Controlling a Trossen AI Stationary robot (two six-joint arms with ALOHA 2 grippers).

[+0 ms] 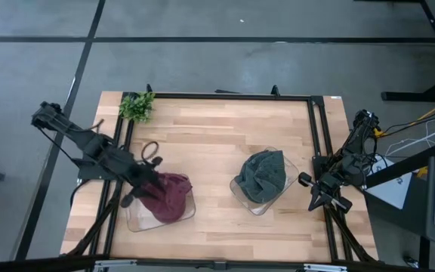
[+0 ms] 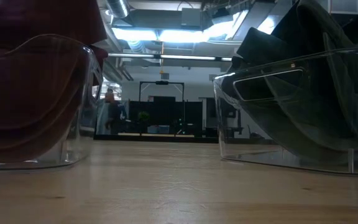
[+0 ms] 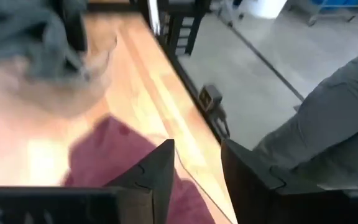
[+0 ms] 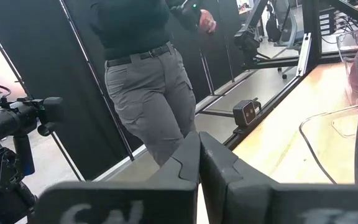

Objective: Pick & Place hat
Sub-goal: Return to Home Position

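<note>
Wooden bench [image 1: 210,128] with two clear bins.
Left bin [image 1: 134,221] holds red cap [image 1: 171,196], right bin [image 1: 257,209] dark cap [image 1: 263,175]; left end effector [image 3: 197,154] fingers apart, right end effector [image 4: 199,142] closed.

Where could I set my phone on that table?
Bare wood lies between the left clear plastic bin and right clear plastic bin, and across the wooden table's far half beside the green plant. Crowded: the left bin, left gripper over its red cap; right gripper waits at the right edge.

The left arm [image 1: 97,151], at nine o'clock, and the right arm [image 1: 352,155], at three, are showing matte black jointed links; the right gripper [image 4: 199,142] is showing notched wedge fingers.
</note>
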